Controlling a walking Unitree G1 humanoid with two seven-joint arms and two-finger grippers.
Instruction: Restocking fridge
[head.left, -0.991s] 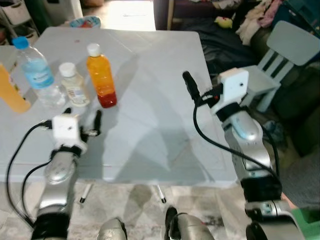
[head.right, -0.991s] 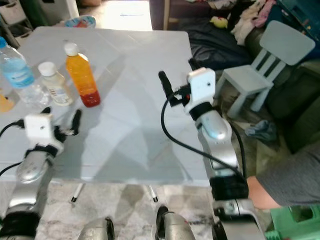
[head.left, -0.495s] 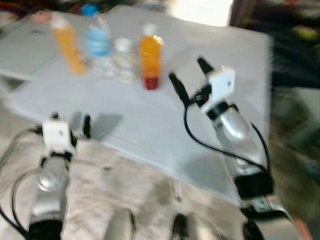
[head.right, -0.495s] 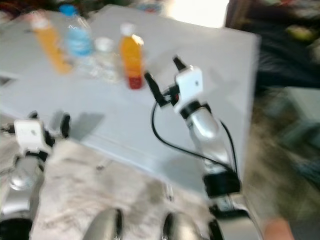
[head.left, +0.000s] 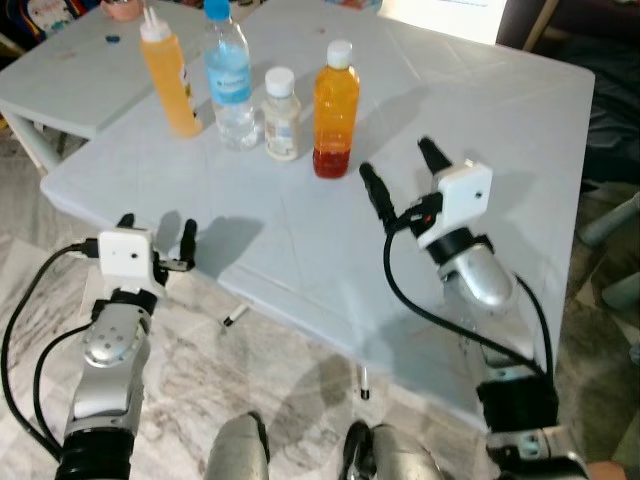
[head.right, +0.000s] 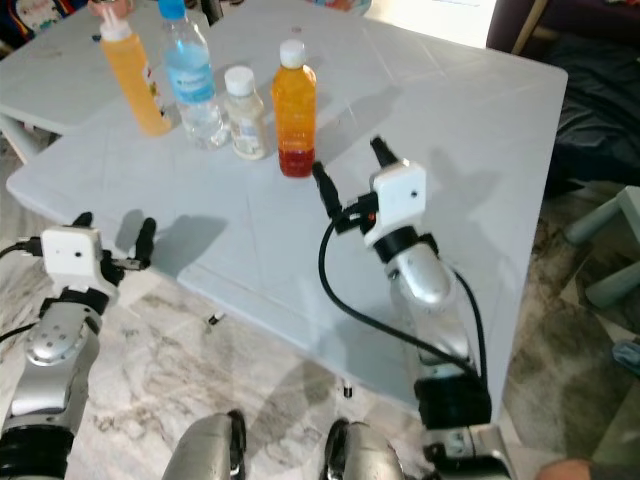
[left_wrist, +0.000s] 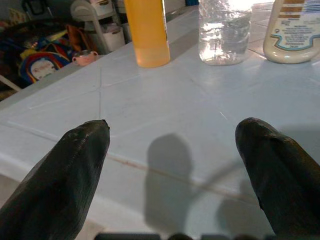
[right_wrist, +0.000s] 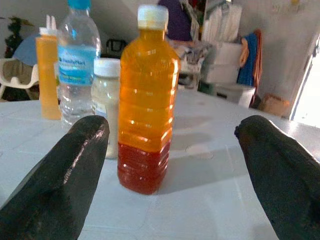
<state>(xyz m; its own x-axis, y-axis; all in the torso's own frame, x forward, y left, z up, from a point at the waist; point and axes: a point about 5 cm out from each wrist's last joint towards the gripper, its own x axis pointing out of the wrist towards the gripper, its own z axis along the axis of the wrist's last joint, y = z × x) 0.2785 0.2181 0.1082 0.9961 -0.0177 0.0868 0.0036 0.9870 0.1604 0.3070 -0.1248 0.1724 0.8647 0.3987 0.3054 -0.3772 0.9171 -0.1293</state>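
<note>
- My right tool (head.left: 396, 170) hangs over the middle of the bench (head.left: 500, 110), its two fingers spread wide with nothing between them.
- It points at the juice bottle (head.left: 334, 109), which stands upright just beyond the fingertips, apart from them; in the right wrist view the bottle (right_wrist: 148, 97) sits between the two fingers, nearer one of them.
- The juice bottle is orange with a red band at its base and a white cap.
- My left tool (head.left: 157, 238) hovers at the near edge of the bench, towards its left corner, fingers wide apart and holding nothing.
- In the left wrist view its fingers (left_wrist: 75, 170) frame bare bench top, with the bottoms of three bottles further in.
- Four bottles stand in a row near the far left part of the bench: a yellow squeeze bottle (head.left: 168, 78), a water bottle (head.left: 229, 75) with a blue cap and label, a small jar (head.left: 281, 115) with a white lid, then the juice bottle at the right end.
- The jar stands just beside the water bottle.
- A second, lower table (head.left: 70, 85) adjoins the bench at its left side.
- The floor (head.left: 270, 380) under the bench is marbled stone.
</note>
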